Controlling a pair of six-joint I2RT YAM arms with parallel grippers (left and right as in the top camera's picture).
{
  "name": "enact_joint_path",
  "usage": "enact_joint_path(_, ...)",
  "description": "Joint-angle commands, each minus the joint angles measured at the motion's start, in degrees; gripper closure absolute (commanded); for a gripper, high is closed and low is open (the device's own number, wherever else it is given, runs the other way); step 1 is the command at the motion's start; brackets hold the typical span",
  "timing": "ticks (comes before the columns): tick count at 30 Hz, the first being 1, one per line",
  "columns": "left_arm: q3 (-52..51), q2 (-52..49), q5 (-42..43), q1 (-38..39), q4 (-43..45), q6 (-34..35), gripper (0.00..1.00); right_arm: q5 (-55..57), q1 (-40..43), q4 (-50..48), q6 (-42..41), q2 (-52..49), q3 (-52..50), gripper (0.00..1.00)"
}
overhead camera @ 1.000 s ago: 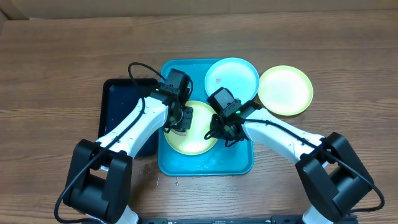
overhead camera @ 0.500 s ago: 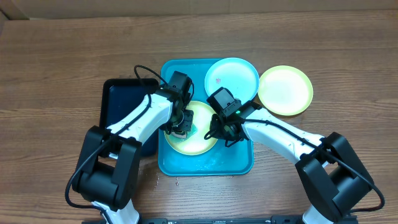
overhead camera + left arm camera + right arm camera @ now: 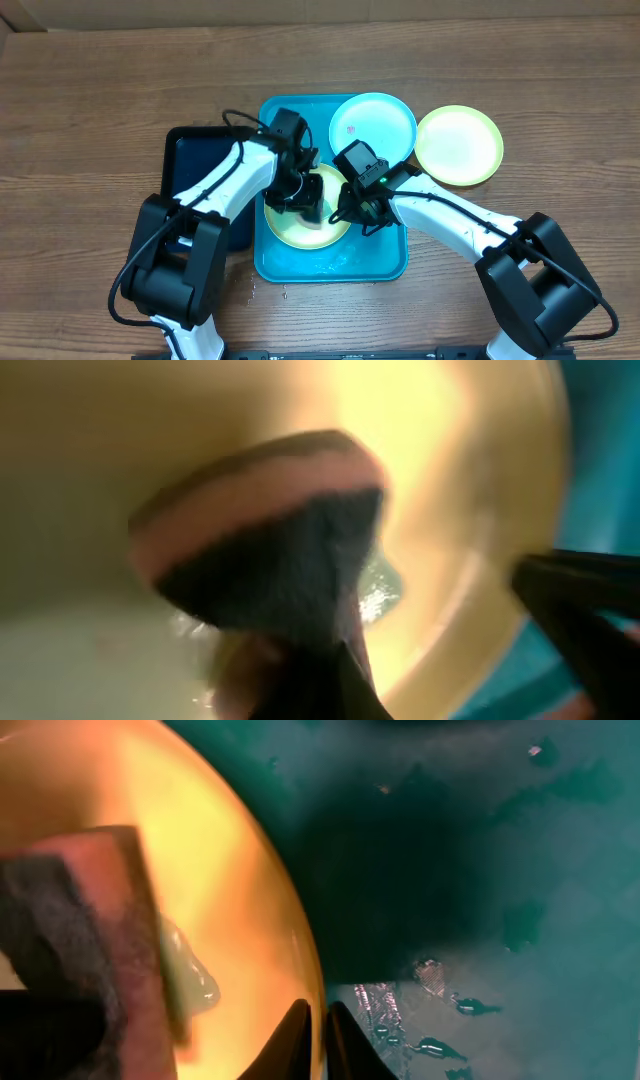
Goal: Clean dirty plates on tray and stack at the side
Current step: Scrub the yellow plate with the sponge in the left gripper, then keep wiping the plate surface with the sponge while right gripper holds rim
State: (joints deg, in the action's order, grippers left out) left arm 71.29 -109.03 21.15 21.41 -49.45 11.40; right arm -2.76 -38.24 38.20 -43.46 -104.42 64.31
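Observation:
On the turquoise tray [image 3: 382,252] lies a pale yellow-green plate [image 3: 288,228]. My left gripper [image 3: 308,200] is shut on a pink-and-dark sponge [image 3: 265,545] pressed against that plate [image 3: 470,510]. At the plate's right edge, my right gripper [image 3: 352,212] is shut on the rim [image 3: 300,970], one fingertip on each side. The right wrist view shows the sponge [image 3: 85,935] at the left with a blob of foam beside it. A light blue plate [image 3: 372,125] with red specks rests over the tray's far right corner. A second yellow-green plate [image 3: 459,145] lies on the table to the right.
A black tray [image 3: 192,175] sits against the turquoise tray's left side. Water droplets spot the wet tray floor [image 3: 480,870] beside the plate. Brown wooden table [image 3: 100,100] surrounds everything.
My left gripper has carried the sponge rightward across the yellow-green plate, toward its middle. The right gripper has stayed at the plate's rim.

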Motion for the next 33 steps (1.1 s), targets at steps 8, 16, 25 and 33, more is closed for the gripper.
enact_joint_path(8, 7.54, 3.91, -8.55, 1.22, -4.39, 1.81, 0.96, -0.35, 0.0, -0.17, 0.0, 0.35, -0.2, 0.79)
enact_joint_path(16, 3.13, 3.61, -19.74, 1.42, -5.97, 3.28, 0.96, -0.35, -0.02, 0.63, 0.0, 0.26, -0.26, 0.8)
enact_joint_path(25, -3.74, 3.39, -22.34, 1.49, -0.74, 7.08, 0.96, -0.35, -0.02, 0.61, -0.02, -0.48, -0.26, 0.82)
enact_joint_path(33, -7.17, 3.39, -12.09, 1.55, 3.98, 6.75, 0.96, -0.42, -0.02, -0.26, 0.0, -1.16, -0.26, 0.96)
